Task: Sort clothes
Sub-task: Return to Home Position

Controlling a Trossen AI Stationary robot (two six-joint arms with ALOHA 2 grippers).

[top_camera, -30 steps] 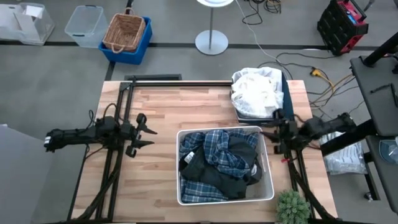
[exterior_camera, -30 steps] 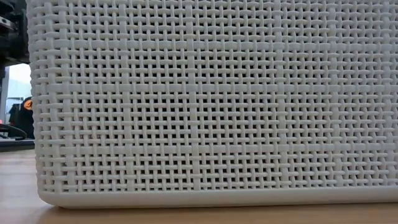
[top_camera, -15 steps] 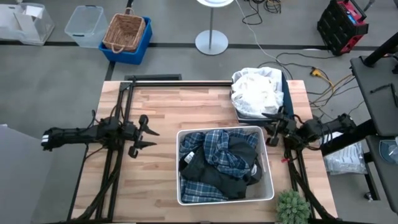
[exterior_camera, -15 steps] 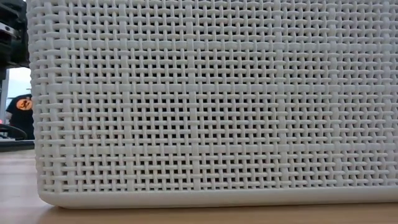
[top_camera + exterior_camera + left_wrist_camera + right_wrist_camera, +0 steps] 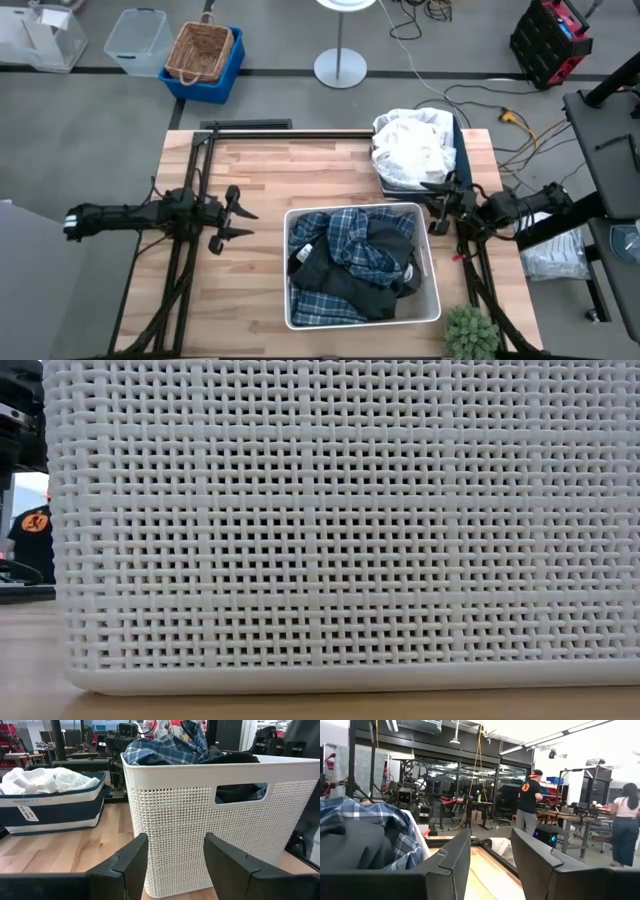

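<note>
Between my left gripper (image 5: 233,213) and right gripper (image 5: 437,207), both partly open, the white bin (image 5: 433,275) holds plaid and dark clothes (image 5: 350,245); beside my right one, the navy bin (image 5: 457,140) holds white clothes (image 5: 410,145).

White bin (image 5: 435,290) at front of wooden table (image 5: 250,290), navy bin (image 5: 60,815) behind it; on floor wicker basket (image 5: 203,50) in blue crate (image 5: 228,78), clear tub (image 5: 135,38), lamp base (image 5: 340,68); plant (image 5: 470,333) at table's front corner

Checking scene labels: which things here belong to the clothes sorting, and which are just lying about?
Job: plaid shirt, dark garment, white bin, white clothes, navy bin, left end effector, right end effector.
Lying about: wicker basket, clear tub, lamp base, plant.
</note>
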